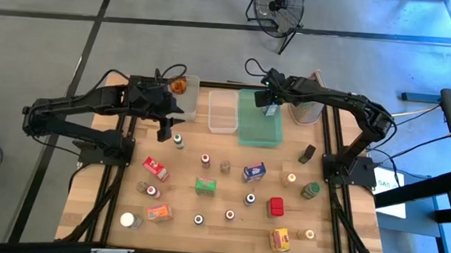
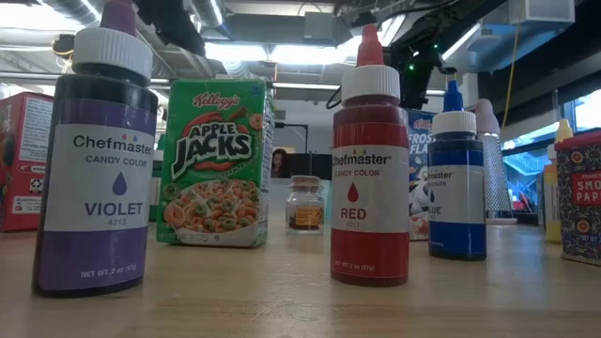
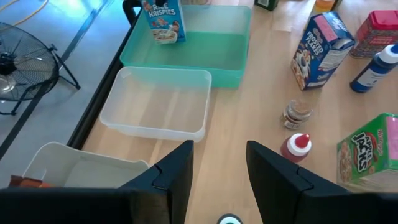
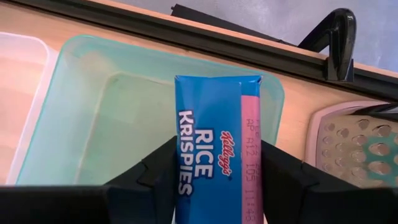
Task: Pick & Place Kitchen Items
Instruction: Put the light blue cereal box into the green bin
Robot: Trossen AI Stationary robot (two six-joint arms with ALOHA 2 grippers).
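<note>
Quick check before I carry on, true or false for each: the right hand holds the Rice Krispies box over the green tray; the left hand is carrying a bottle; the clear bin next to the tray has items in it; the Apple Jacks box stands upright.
1. The right hand holds the Rice Krispies box over the green tray. True.
2. The left hand carries a bottle. False: nothing is between its fingers.
3. The clear bin beside the tray holds items. False: it looks empty.
4. The Apple Jacks box stands upright. True.

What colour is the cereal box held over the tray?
Blue, with a pink strip: the Rice Krispies box, clearest in the right wrist view.
</note>
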